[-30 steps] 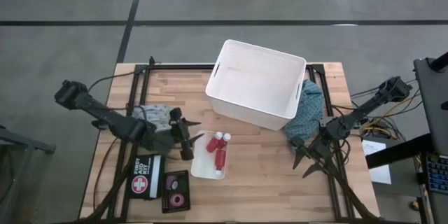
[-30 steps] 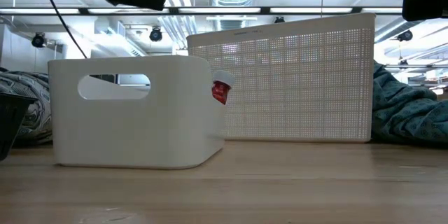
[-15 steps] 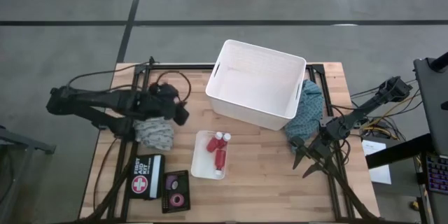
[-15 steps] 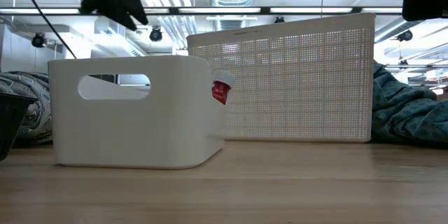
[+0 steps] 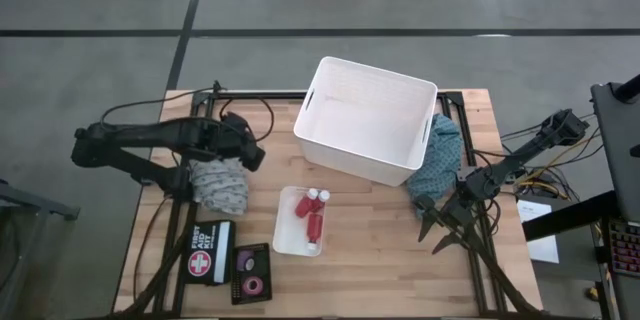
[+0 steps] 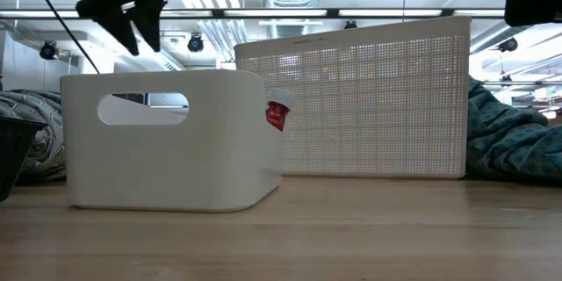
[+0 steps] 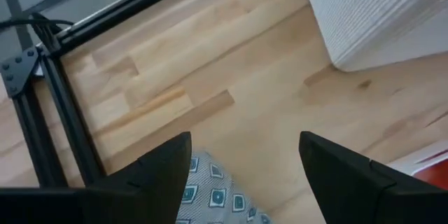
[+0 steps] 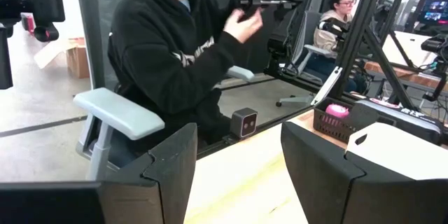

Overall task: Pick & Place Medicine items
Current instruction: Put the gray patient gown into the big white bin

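Two seated people beyond wooden table.

Left arm: the dark six-joint left arm reaches in from the left edge of the pale wooden table.
Left gripper: the black two-finger left gripper hangs above the table, jaws parted, empty.
Right gripper: the black two-finger right gripper waits near the table's right edge, jaws parted, empty.
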